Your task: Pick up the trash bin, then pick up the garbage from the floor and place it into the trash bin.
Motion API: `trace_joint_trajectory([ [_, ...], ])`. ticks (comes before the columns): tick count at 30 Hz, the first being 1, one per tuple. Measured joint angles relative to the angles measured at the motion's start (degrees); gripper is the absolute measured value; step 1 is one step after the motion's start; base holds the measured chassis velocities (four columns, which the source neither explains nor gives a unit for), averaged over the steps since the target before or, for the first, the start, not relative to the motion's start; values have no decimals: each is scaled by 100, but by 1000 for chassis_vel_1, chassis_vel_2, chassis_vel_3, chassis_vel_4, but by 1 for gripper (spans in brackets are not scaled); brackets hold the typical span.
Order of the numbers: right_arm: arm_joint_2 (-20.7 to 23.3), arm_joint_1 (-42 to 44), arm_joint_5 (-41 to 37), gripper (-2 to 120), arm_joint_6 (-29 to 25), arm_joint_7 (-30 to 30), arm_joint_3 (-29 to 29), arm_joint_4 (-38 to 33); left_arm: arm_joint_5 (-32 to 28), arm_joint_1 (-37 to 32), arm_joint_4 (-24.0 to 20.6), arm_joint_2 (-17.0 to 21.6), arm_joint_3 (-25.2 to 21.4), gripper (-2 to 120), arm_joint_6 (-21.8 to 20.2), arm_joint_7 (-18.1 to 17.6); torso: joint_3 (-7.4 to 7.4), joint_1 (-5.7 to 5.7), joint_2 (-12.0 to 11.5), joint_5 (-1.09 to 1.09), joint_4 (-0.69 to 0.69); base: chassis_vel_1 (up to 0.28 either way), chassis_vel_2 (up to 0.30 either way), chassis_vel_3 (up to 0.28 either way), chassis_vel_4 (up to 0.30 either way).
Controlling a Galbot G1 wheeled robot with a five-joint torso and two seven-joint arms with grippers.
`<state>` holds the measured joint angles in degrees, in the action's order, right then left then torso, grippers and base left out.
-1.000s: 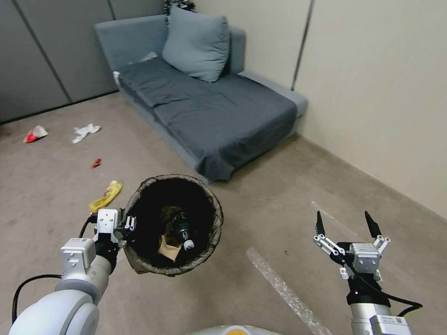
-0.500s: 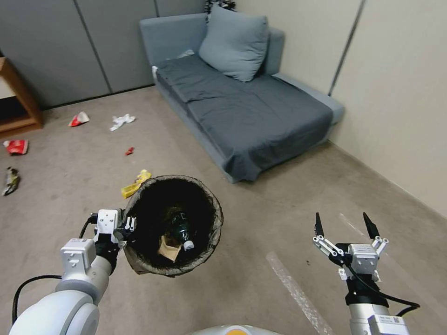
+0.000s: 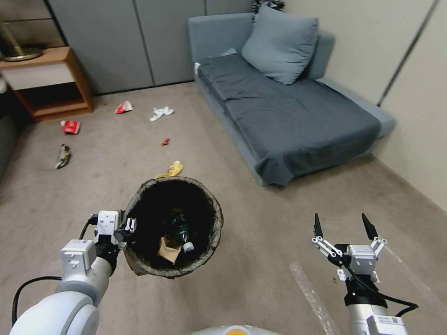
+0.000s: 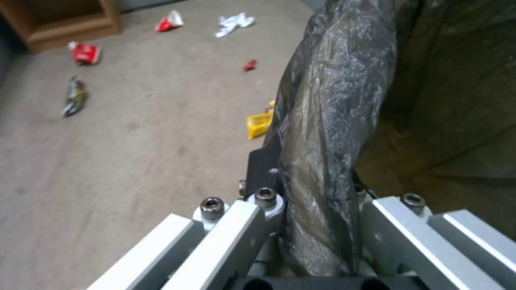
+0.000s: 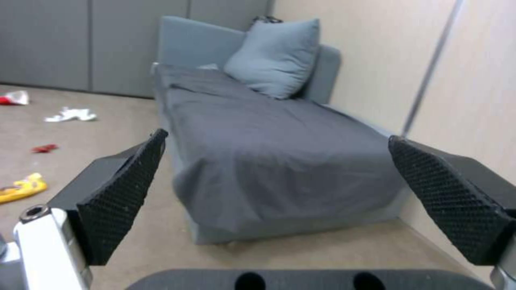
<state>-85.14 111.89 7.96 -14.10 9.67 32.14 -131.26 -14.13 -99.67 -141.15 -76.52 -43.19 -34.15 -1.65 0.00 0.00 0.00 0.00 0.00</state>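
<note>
My left gripper [image 3: 124, 229] is shut on the rim of the trash bin [image 3: 139, 197] and holds it above the floor [image 3: 84, 195]. In the left wrist view the bin's dark liner [image 4: 328, 121] runs between the fingers. Inside the bin lie a green bottle [image 3: 179, 229] and a brown paper bag [image 3: 168, 249]. Garbage is scattered on the carpet beyond: a yellow wrapper [image 3: 171, 170], a small red scrap [image 3: 165, 141], a white tissue [image 3: 161, 112], a red-white wrapper [image 3: 123, 108], a red packet [image 3: 70, 126] and a dark wrapper [image 3: 63, 156]. My right gripper [image 3: 341, 222] hovers open and empty at the lower right.
A grey sofa [image 3: 298, 111] with a pillow [image 3: 279, 44] stands against the right wall. At the far left stands a wooden shelf [image 3: 51, 79]. A strip of clear tape [image 3: 312, 298] lies on the carpet near my right arm.
The camera has turned left, so the sofa slid right and the wooden shelf and more litter came into view. Both arms keep their pose, with the bin still held.
</note>
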Motion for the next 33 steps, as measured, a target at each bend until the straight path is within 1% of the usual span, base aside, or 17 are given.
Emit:
trace_joint_trajectory([
  [18,-12,-34,0,100,14,18,-3,30,5,19,-5,5,-7,4,-2,-2,0,0,0,0,1,86,88,84,89],
  [33,-23,-77,-51,100,159,168,-16,51,41,63,76,3,5,4,53,-2,0,0,0,0,1,90,80,81,76],
])
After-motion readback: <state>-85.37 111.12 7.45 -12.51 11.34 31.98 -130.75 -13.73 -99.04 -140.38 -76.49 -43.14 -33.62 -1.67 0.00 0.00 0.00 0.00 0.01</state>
